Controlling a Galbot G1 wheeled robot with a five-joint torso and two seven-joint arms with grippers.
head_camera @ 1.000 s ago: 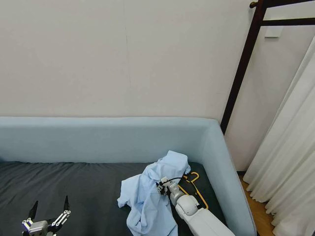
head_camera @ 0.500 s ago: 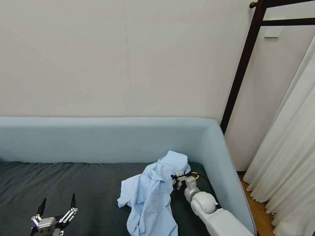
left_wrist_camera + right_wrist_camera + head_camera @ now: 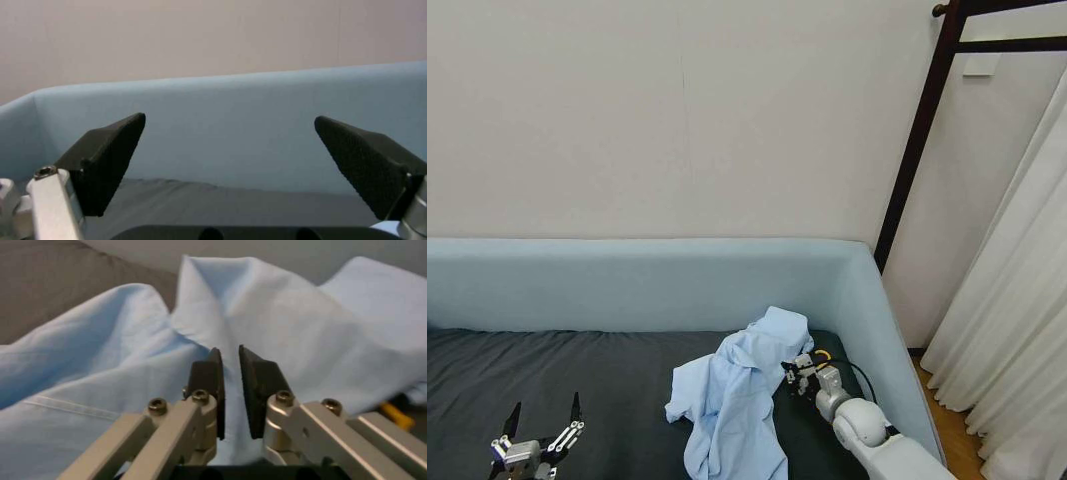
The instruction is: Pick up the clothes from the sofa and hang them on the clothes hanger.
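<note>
Light-blue sofa (image 3: 627, 285) with a dark grey seat (image 3: 577, 375) served as the reference. The shirt (image 3: 745, 395), pale blue and crumpled, lay in a heap on the seat towards the sofa's right end, near the right armrest (image 3: 867, 320), not lifted. A yellow hanger (image 3: 824, 354) lay on the seat between the shirt and that armrest, mostly hidden, with a curved bit showing. The right gripper (image 3: 793, 376) was low over the seat at the shirt's armrest-side edge, touching or just beside the cloth. In the right wrist view the right gripper (image 3: 228, 351) had its claw narrow, the pads (image 3: 257, 385) drawn nearly together with a thin slit between, shirt folds (image 3: 267, 305) right in front. Could not tell if cloth was pinched in the slit. A yellow piece of the hanger (image 3: 399, 415) showed at the shirt's edge. The left gripper (image 3: 545, 405) was over the left part of the sofa seat, well apart from the shirt, claw wide and holding nothing. In the left wrist view the left gripper (image 3: 228, 120) faced the sofa backrest (image 3: 227, 160), fingers (image 3: 110, 160) spread far apart. A dark wooden clothes rack (image 3: 917, 150) stood beyond the sofa's right end, with a white curtain (image 3: 1017, 330) beside it.
</note>
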